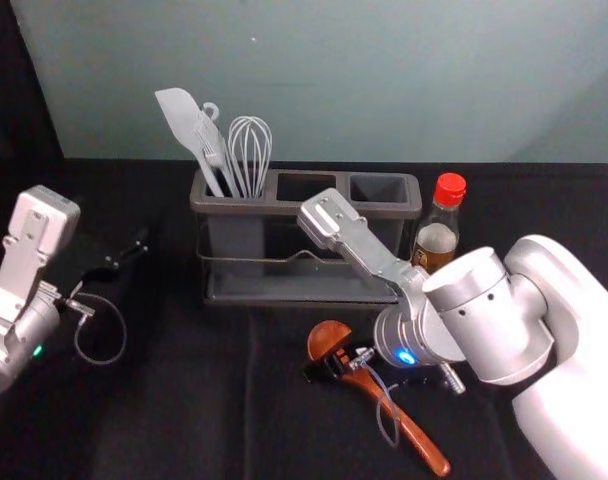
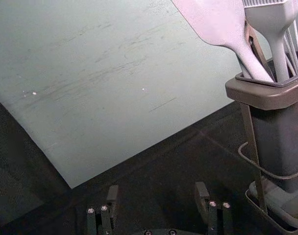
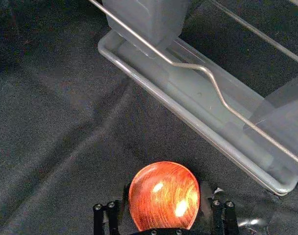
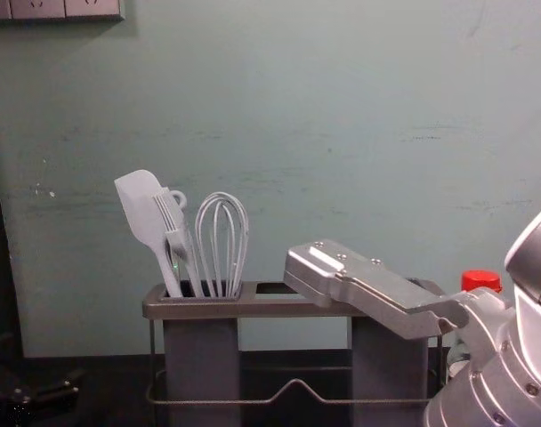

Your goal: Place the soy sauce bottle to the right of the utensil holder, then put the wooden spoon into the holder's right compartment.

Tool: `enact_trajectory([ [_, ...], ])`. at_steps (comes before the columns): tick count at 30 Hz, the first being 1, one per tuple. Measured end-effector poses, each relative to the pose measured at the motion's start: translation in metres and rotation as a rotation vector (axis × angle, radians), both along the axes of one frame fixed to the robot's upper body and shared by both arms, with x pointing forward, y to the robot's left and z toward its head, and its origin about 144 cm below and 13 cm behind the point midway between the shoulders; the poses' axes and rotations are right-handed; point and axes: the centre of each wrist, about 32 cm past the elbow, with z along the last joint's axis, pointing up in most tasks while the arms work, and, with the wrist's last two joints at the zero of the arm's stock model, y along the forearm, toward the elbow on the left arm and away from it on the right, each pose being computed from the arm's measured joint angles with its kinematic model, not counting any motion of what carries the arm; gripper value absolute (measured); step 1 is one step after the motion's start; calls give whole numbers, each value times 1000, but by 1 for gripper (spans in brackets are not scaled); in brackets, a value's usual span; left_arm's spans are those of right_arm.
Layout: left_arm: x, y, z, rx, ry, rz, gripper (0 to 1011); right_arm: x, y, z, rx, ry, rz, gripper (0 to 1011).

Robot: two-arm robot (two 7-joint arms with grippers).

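Note:
The wooden spoon (image 1: pixel 414 438) lies slanted on the table in front of the utensil holder (image 1: pixel 246 295). At its neck is my right gripper (image 1: pixel 332 365), low over the table. In the right wrist view the spoon's bowl (image 3: pixel 163 196) shows between the spread fingers of the right gripper (image 3: pixel 163 198). The soy sauce bottle (image 1: pixel 436 235), red-capped, stands upright to the right of the holder, partly behind the right arm. My left gripper (image 1: pixel 126 258) is left of the holder; in the left wrist view the left gripper (image 2: pixel 158 203) is open and empty.
A white spatula (image 4: pixel 141 209), a brush-like tool and a whisk (image 4: pixel 222 240) stand in the holder's left compartment. The middle compartment (image 1: pixel 304 186) and right compartment (image 1: pixel 379 188) hold no utensils. A pale wall (image 1: pixel 384 80) rises behind the black-covered table (image 1: pixel 164 400).

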Motion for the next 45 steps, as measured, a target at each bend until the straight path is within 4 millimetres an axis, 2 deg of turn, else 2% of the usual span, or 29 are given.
enact_trajectory([
  [5,0,0,0,0,0,0,1000,-1,0,-1,8,3,-7,843],
  [14,0,0,0,0,0,0,1000,-3,-3,1,26,2,-13,837],
  [18,0,0,0,0,0,0,1000,-10,-6,7,35,-22,-16,837],
  [26,0,0,0,0,0,0,1000,-37,-29,16,111,-136,-12,838],
  [29,0,0,0,0,0,0,1000,-48,-39,11,157,-196,-8,837],
  [35,0,0,0,0,0,0,1000,-70,-67,-13,283,-383,56,837],
  [39,0,0,0,0,0,0,1000,-81,-79,-26,331,-490,68,837],
  [45,0,0,0,0,0,0,1000,-94,-90,-34,370,-631,67,837],
])
